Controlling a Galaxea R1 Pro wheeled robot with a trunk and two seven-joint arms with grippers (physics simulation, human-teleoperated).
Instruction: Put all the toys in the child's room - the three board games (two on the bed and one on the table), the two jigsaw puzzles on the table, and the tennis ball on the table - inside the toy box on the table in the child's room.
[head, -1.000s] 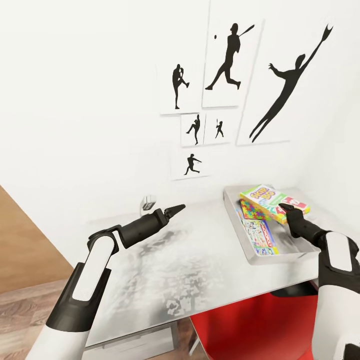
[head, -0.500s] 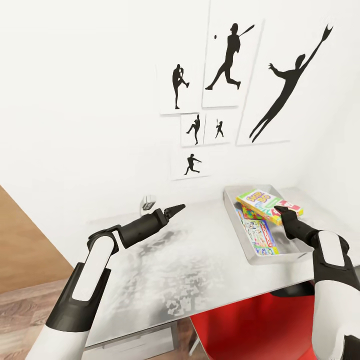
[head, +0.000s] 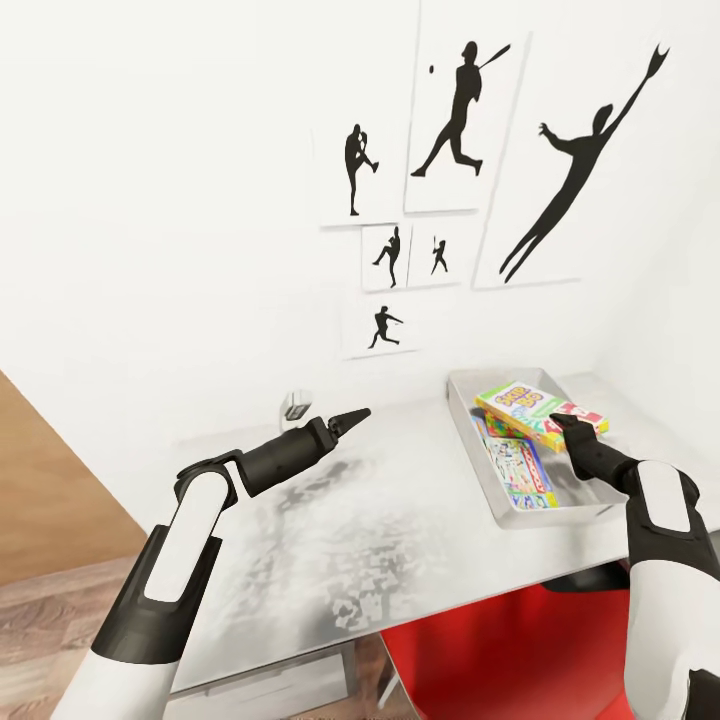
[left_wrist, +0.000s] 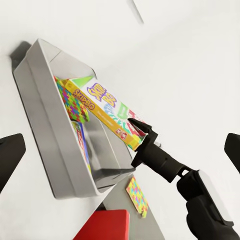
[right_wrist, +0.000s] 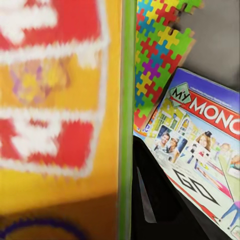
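Note:
The grey toy box (head: 497, 509) stands on the pale table (head: 380, 520) at the right. My right gripper (head: 563, 424) is shut on the near right end of the yellow-edged "SKIP-BO" board game (head: 535, 408), holding it tilted over the box's far half. Flat in the toy box lie a "MONOPOLY" board game (head: 518, 470) and a jigsaw puzzle (head: 491, 428), also seen close up in the right wrist view as the Monopoly box (right_wrist: 200, 145) and puzzle (right_wrist: 160, 45). Another jigsaw puzzle (left_wrist: 136, 195) lies off the table, beyond its near edge. My left gripper (head: 352, 415) hovers open over the table's middle, its fingers (left_wrist: 11, 152) wide apart and holding nothing.
A red chair (head: 500, 650) sits under the table's near edge. A small grey-white object (head: 295, 405) stands by the wall. Black silhouette posters (head: 460, 120) hang on the white wall. Wooden floor (head: 50, 520) lies to the left.
My right gripper has moved the SKIP-BO box slightly down and toward the toy box's left side. The left arm has stayed still.

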